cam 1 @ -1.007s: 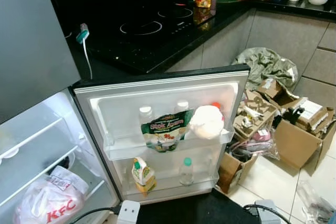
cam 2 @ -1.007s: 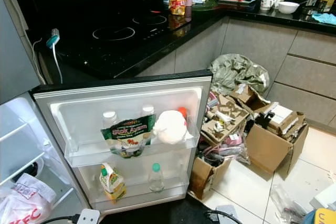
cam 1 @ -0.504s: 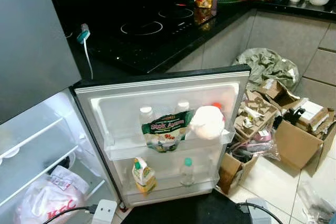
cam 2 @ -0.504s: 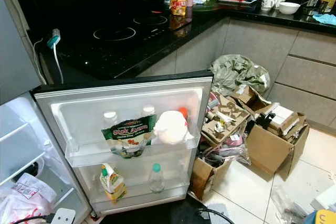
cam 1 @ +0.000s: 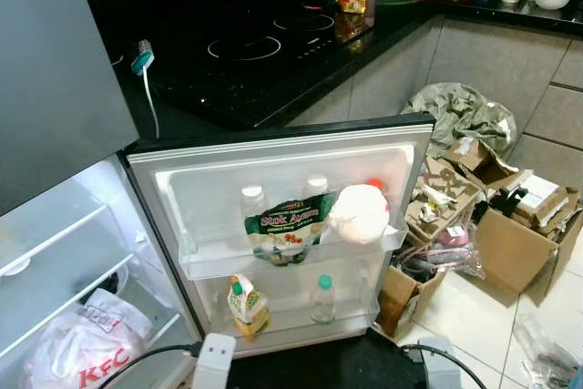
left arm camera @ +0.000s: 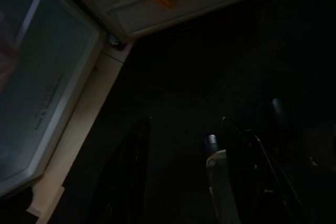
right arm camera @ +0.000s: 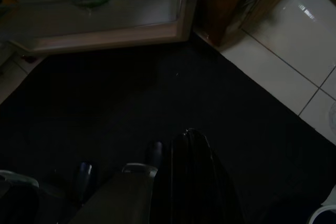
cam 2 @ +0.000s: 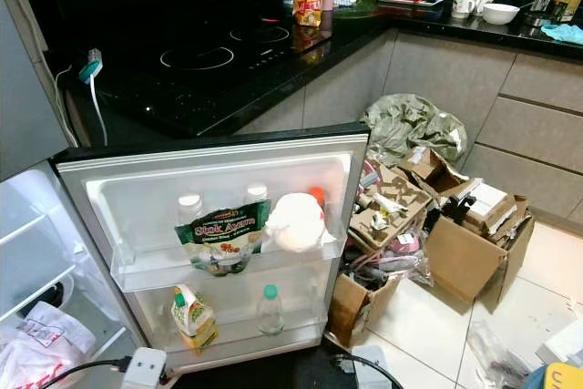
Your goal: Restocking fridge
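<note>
Left eye view: fridge door (cam 1: 282, 157) wide open

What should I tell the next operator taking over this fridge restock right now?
Left gripper open and empty, hanging low over the dark mat.
Right gripper appears shut, empty, also low.
Fridge door stands open. Upper door shelf holds a green pouch, a white bag and bottles; lower shelf holds a yellow carton and a green-capped bottle.
Nothing in hand; pick the next item.

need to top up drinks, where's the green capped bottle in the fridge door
The green-capped bottle stands upright on the door's lower shelf, right of the yellow juice carton and below the white bag.
</note>
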Tool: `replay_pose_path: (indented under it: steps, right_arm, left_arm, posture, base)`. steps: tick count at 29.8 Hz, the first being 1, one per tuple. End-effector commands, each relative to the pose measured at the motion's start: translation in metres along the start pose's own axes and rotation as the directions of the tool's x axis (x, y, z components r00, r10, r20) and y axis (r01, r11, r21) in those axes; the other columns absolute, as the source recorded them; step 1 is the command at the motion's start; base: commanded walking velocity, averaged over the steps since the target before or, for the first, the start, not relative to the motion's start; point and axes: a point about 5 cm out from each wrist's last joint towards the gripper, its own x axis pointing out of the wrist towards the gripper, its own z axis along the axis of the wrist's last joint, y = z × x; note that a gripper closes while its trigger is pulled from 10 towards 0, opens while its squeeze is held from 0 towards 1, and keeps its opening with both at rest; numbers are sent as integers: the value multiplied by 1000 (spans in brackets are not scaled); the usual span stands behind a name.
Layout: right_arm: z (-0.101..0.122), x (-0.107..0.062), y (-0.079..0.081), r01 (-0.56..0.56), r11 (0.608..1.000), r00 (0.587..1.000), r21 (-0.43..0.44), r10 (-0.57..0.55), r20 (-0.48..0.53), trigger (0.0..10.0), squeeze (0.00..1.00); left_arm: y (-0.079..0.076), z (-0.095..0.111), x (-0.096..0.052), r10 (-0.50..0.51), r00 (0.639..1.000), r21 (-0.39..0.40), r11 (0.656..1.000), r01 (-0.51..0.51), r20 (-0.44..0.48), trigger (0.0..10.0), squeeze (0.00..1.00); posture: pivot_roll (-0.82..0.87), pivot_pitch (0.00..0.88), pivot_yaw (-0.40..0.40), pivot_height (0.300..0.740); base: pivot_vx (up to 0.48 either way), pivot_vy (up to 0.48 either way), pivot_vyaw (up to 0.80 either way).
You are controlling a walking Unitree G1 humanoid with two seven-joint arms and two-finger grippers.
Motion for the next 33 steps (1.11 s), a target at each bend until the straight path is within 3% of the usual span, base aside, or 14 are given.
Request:
replay_pose_path:
  steps: [1, 3, 5, 6, 7, 9, 11, 14, 21, 24, 26, 33]
  right_arm:
    - [0, 0, 1, 0, 1000, 1000, -3, 0, -4, 10000, 0]
    - [10, -1, -15, 8, 999, 999, 31, -9, 39, 10000, 0]
    - [20, -1, -20, 2, 999, 997, 37, -5, 73, 10000, 0]
    - [20, -1, -20, 2, 999, 997, 37, -5, 73, 10000, 0]
    - [46, 1, -18, -27, 999, 988, 32, 22, 152, 10000, 0]
    - [46, 1, -18, -27, 999, 988, 32, 22, 152, 10000, 0]
    - [63, 3, -8, -62, 998, 979, 16, 57, 198, 10000, 0]
    - [77, 3, 10, -164, 986, 962, -17, 164, 217, 10000, 0]
    - [76, 4, 24, -277, 960, 944, -42, 280, 175, 10000, 0]
    - [76, 4, 22, -266, 963, 948, -45, 270, 170, 10000, 0]
    - [74, 3, 9, -208, 978, 961, 1, 205, 186, 10000, 0]
    - [69, 1, -4, -180, 982, 964, 54, 165, 208, 10000, 0]
  left_arm:
    - [-4, 0, 1, -3, 1000, 10, 1000, 3, -2, 10000, 0]
    - [-23, 9, 3, -34, 998, 8, 999, 34, 51, 10000, 0]
    - [-30, 16, 5, -50, 996, 6, 999, 49, 80, 10000, 0]
    - [-30, 16, 5, -50, 996, 6, 999, 49, 80, 10000, 0]
    - [-36, 36, 9, -80, 987, 8, 997, 80, 137, 10000, 0]
    - [-36, 36, 9, -80, 987, 8, 997, 80, 137, 10000, 0]
    - [-30, 49, 10, -95, 980, 12, 995, 95, 173, 10000, 0]
    - [4, 60, 6, -117, 969, 6, 993, 118, 216, 10000, 0]
    - [11, 69, 4, -134, 957, 34, 991, 130, 258, 10000, 0]
    - [11, 69, 4, -131, 956, 39, 991, 125, 262, 10000, 0]
    - [11, 66, 3, -121, 956, 38, 993, 115, 269, 10000, 0]
    - [7, 68, 1, -119, 948, 19, 993, 119, 296, 10000, 0]
  posture:
    - [-74, 23, -11, 740]
    - [-72, 25, -10, 740]
    - [-72, 24, -9, 740]
    - [-72, 24, -9, 740]
    - [-70, 27, -7, 740]
    - [-70, 27, -7, 740]
    - [-67, 34, -1, 740]
    - [-66, 42, 0, 740]
    - [-65, 48, 0, 740]
    - [-65, 47, 2, 740]
    - [-67, 44, 7, 740]
    - [-68, 40, 11, 740]
  base:
    - [0, 0, 0]
    - [0, 0, 0]
    - [0, 0, 0]
    - [0, 0, 0]
    - [0, 0, 0]
    - [0, 0, 0]
    - [0, 0, 0]
    - [0, 0, 0]
    - [0, 0, 0]
    - [0, 0, 0]
    - [0, 0, 0]
    - [0, 0, 0]
